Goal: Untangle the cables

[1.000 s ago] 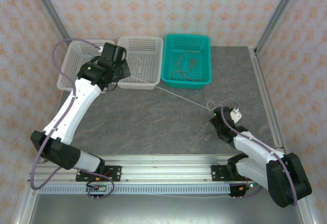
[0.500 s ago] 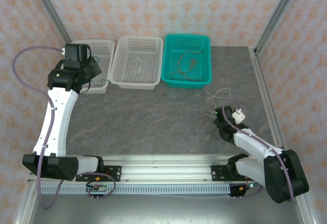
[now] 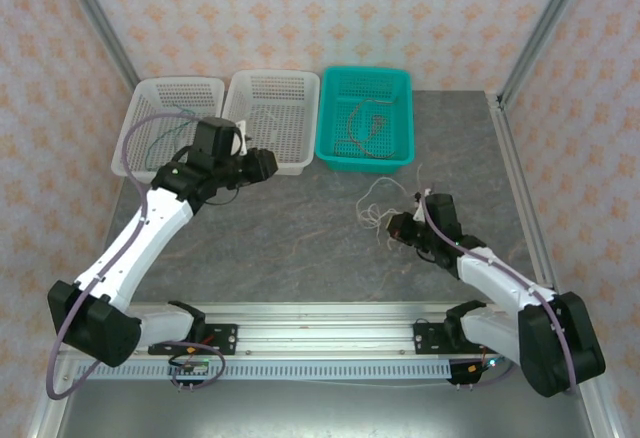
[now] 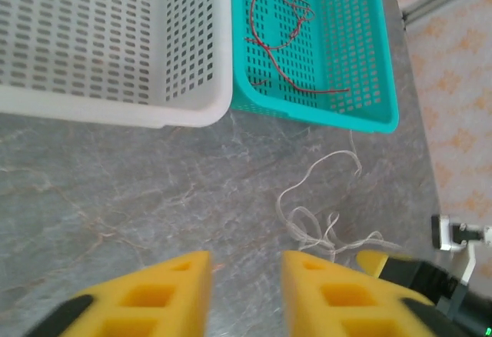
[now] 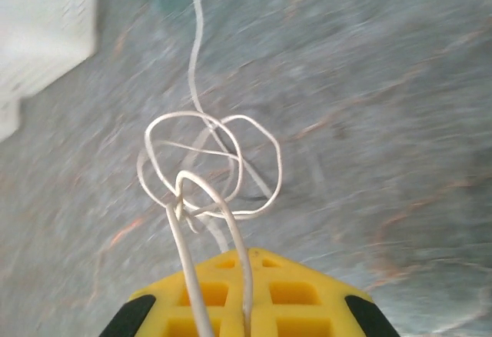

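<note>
The right fingers [image 5: 296, 295] pinch the thin white knotted cable [image 5: 211, 169] lying on the grey counter [image 3: 300, 243] near the teal plastic basket [image 3: 362, 161], seemingly anchoring it for the spread, empty left fingers [image 4: 173, 295].

Open middle, crowded far edge
The table [image 3: 300, 243] lies bare at centre; three baskets [image 3: 290, 118] wall the far edge; white cable [image 3: 378, 203] loops sprawl right of centre.

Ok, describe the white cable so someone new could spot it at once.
On the grey table, look in front of the teal basket, right of centre. There a thin white cable lies in loose loops, pinched by the right gripper. It is the only cable on bare table; the red cable lies inside the basket.
</note>
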